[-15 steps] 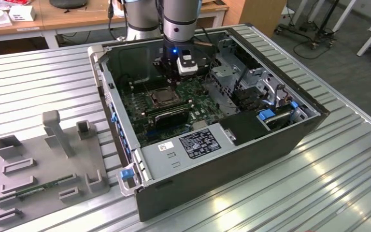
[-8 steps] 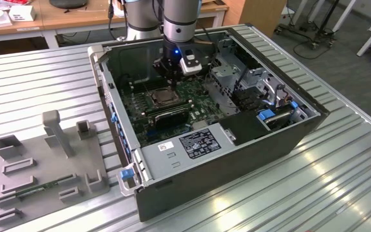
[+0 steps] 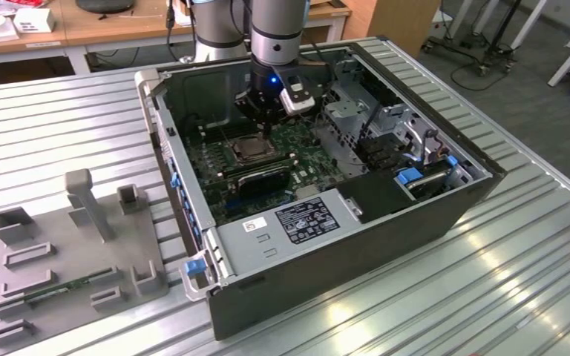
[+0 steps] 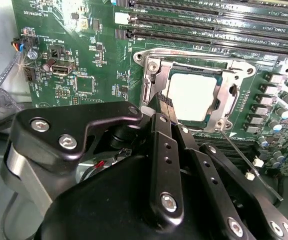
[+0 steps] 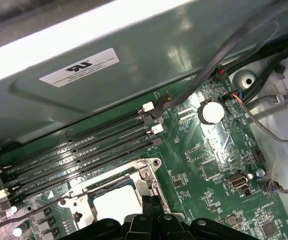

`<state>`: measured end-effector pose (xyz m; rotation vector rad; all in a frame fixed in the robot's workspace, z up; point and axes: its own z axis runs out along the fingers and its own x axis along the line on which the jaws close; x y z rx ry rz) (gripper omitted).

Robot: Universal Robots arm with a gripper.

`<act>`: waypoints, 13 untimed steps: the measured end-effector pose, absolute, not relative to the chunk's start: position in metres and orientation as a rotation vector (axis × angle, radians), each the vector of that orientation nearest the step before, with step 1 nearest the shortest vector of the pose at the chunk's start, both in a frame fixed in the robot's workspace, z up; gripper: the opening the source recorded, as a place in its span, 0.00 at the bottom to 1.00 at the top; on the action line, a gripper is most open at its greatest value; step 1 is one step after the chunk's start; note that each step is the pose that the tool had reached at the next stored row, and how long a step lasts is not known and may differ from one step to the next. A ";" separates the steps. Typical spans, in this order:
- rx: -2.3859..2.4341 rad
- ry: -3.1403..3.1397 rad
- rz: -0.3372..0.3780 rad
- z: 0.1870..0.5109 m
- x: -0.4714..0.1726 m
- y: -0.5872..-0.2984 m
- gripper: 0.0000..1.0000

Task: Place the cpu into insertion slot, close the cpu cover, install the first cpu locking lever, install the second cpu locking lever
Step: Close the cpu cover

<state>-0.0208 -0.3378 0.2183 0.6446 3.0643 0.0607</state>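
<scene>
My gripper (image 4: 166,115), fingers pressed together with nothing visible between them, sits at the edge of the cpu cover (image 4: 225,92). The cover lies flat over the cpu (image 4: 191,96), which is at six o'clock of the gripper in the exterior view. The thin locking lever (image 4: 249,164) looks stiff and springy; I'd take it near its free end.

Premises: robotics laboratory or test workshop. Evidence: ribbed aluminium table (image 3: 522,282) carrying an opened computer case (image 3: 364,252) and a grey fixture plate (image 3: 67,252); robot arm (image 3: 275,30) reaching into the case; wooden desks (image 3: 97,30) and wheeled stands (image 3: 483,55) behind.
</scene>
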 end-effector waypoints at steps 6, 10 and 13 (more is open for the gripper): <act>0.605 3.073 0.061 0.218 -0.021 -0.338 0.11; 0.492 3.094 0.061 0.218 -0.021 -0.338 0.11; 0.409 3.108 0.062 0.218 -0.021 -0.338 0.11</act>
